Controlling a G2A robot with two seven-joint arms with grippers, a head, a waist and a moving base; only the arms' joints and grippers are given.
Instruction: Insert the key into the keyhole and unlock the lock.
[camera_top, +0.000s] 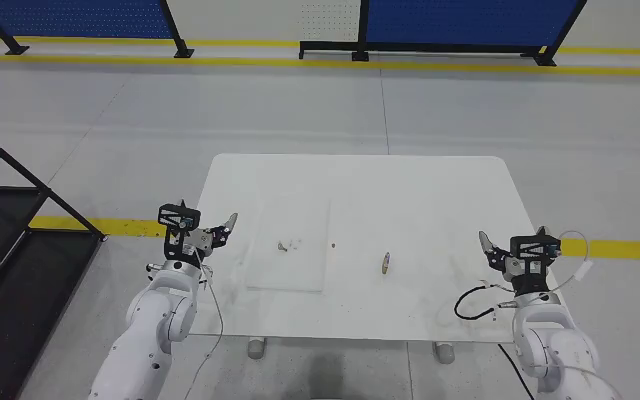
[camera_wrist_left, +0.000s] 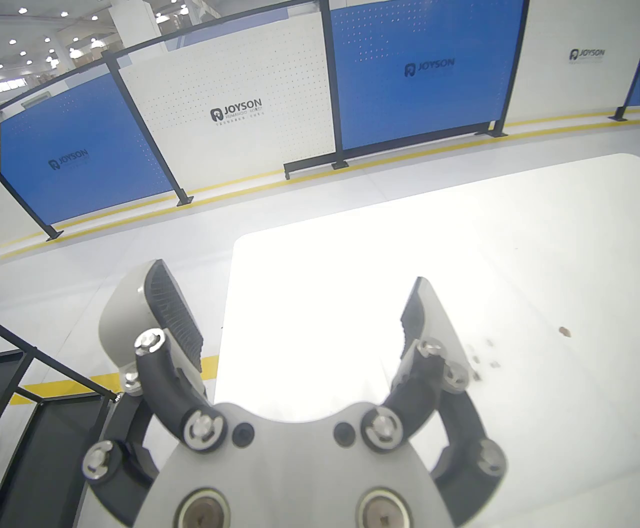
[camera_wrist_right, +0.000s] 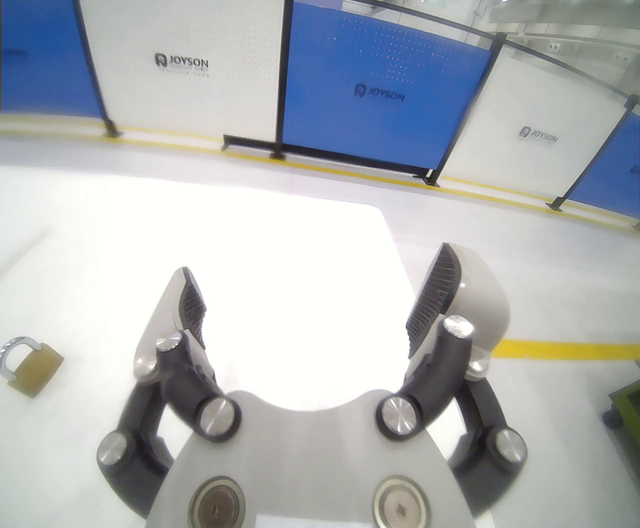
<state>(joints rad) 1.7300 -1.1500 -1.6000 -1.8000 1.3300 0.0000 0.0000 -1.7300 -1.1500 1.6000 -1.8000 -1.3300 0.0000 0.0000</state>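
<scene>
White table (camera_top: 420, 190) on a pale grey shop floor w/ yellow lines; blue & white fence panels (camera_top: 470, 20) stand beyond the far edge.

By the middle of the table's left edge: left gripper (camera_wrist_left: 290, 287), jaws spread wide w/ nothing between them, one finger out past the left edge. By the middle of the right edge: right gripper (camera_wrist_right: 315, 267), also wide open & empty, over the table. Both are well apart from the task's things.

A bit further in, right of the table's middle: the lock (camera_wrist_right: 32, 369), a small brass padlock w/ silver shackle, lying flat. The shackle looks seated as far as can be made out. Left of the middle lies a thin white sheet (camera_top: 300, 275). On it are small pale bits, prob. the key (camera_top: 289, 243); too small to be sure, and there may be more than one.

Handling, as a judgement:
- **Lock:** solid metal, rigid, heavy for its size. Its sides are smooth, so it will likely skid on the slick top if nudged. Take it across the body's flanks, leaving keyhole end & shackle free. Can't tell which way the keyhole faces.
- **Key:** light, thin, stiff, flat on the sheet, so awkward to get under. Pinch the head w/ the blade sticking out, firmly enough that it won't twist in the pads when turned.

Neither is fragile.
</scene>
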